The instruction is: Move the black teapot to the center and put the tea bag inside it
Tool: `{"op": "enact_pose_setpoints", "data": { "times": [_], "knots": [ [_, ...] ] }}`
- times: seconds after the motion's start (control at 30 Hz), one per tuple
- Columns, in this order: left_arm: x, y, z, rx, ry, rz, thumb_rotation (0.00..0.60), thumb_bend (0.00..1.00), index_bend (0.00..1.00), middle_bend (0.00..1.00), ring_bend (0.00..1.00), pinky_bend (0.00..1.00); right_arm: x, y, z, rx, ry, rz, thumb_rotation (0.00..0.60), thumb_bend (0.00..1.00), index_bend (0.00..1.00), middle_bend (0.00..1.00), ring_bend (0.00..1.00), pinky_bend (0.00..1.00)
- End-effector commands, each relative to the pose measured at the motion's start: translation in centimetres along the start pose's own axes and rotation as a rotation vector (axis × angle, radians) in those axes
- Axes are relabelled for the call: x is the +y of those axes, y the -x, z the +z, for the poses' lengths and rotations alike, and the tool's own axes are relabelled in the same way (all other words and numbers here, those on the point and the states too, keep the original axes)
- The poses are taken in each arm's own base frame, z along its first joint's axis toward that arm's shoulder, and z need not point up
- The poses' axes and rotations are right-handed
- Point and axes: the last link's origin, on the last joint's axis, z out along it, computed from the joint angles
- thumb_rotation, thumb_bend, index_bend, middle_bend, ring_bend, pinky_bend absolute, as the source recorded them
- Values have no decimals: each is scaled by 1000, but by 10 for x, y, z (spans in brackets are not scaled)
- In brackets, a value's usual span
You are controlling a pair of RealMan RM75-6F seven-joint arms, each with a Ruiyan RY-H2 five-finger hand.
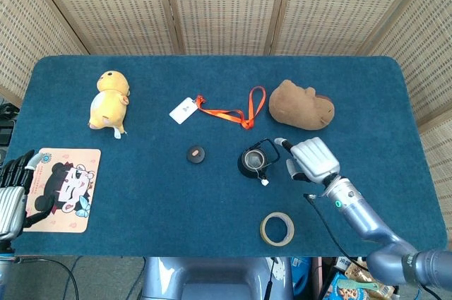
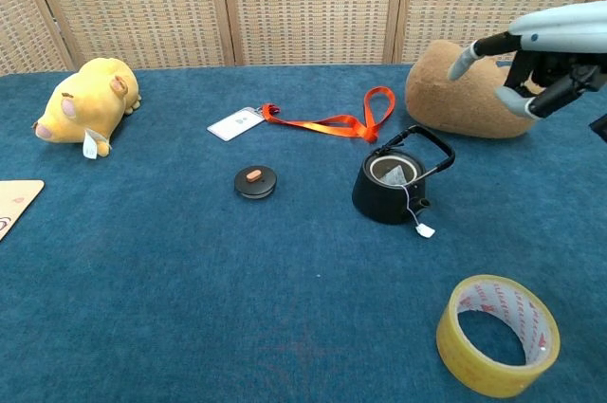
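Right hand [image 1: 311, 159] hangs empty with fingers spread, just right of the small black teapot [image 2: 387, 187] and not touching it. Teapot sits lidless mid-table, tea bag [image 2: 397, 174] inside, string and white tag [image 2: 424, 229] draped over its side. Left hand [image 1: 13, 192] hovers above the table's left edge, open and empty.

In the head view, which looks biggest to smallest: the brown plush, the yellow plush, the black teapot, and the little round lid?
1. Brown plush
2. Yellow plush, a close second
3. Black teapot
4. Lid, clearly the smallest
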Motion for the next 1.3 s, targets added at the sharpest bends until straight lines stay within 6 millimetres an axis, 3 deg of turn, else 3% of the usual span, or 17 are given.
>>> {"op": "enact_pose_setpoints", "data": {
  "times": [0.03, 0.17, 0.37, 0.6, 0.97, 1.1, 1.3],
  "knots": [
    [-1, -1, -1, 10, -9, 3, 600, 414, 0, 0, 0, 0, 15, -1, -20, 98, 53, 51, 391, 632, 196, 718, 792, 855],
    [-1, 0, -2, 25, -12, 9, 600, 409, 0, 0, 0, 0, 24, 2, -39, 191, 113, 91, 409, 500, 196, 572, 626, 748],
    [1, 5, -8, 16, 5, 9, 600, 409, 0, 0, 0, 0, 39, 9, -66, 280, 220, 92, 419, 472, 196, 354, 320, 554],
    [5, 8, -15, 49, 52, 46, 600, 408, 0, 0, 0, 0, 50, 20, -91, 317, 288, 76, 431, 448, 196, 208, 143, 369],
    [10, 11, -33, 65, 107, 75, 600, 409, 0, 0, 0, 0, 60, 45, -128, 311, 360, 2, 408, 426, 196, 151, 65, 269],
    [10, 15, -39, 48, 116, 75, 600, 409, 0, 0, 0, 0, 60, 54, -137, 286, 376, 0, 359, 419, 196, 134, 43, 237],
    [10, 21, -46, 37, 124, 67, 600, 408, 0, 0, 0, 0, 60, 64, -149, 273, 400, 11, 360, 419, 196, 133, 41, 233]
  ]
}}
